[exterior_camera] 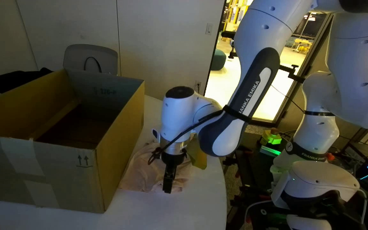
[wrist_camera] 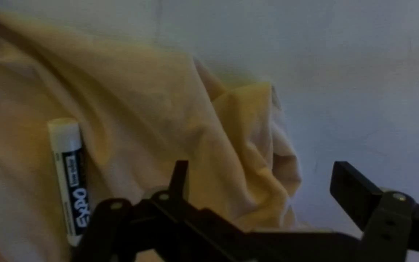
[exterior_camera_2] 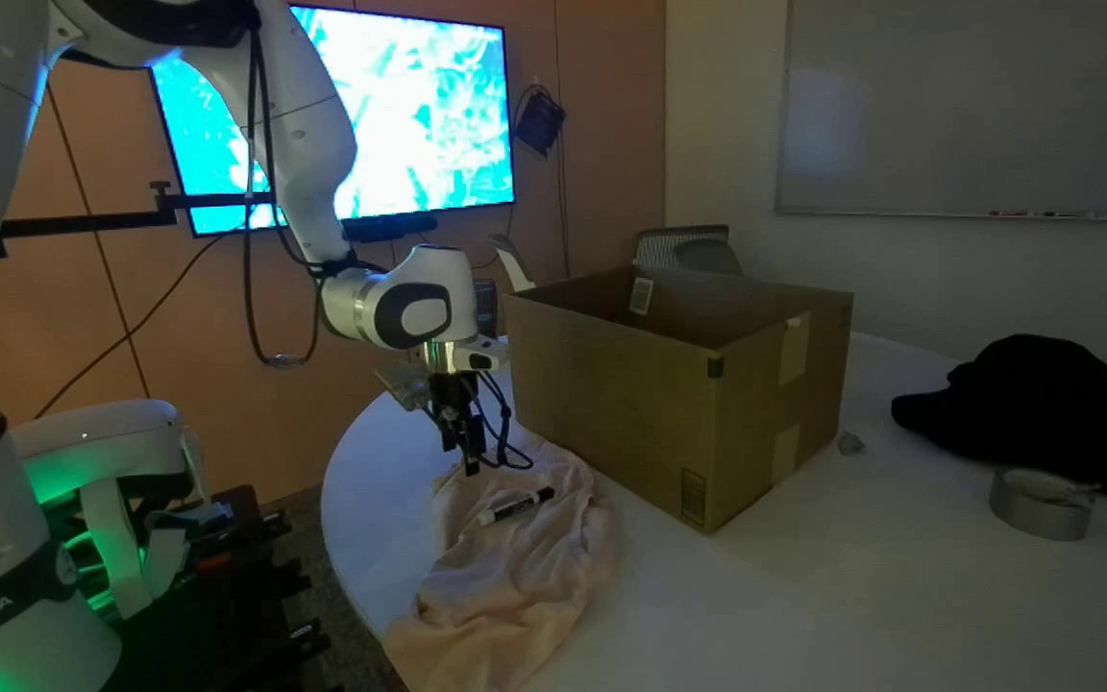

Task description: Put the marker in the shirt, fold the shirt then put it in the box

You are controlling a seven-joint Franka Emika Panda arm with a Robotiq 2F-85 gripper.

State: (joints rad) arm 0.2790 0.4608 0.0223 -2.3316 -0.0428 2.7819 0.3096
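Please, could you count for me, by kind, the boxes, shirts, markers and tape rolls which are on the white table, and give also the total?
Cardboard box: 1
Pink shirt: 1
Marker, lying on the shirt: 1
Grey tape roll: 1
Total: 4

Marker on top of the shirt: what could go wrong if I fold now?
The marker lies uncovered on the shirt, so it may roll off as you fold. The open gripper is over a bunched edge and might grab several layers. The box stands close by; a sideways swing could knock it.
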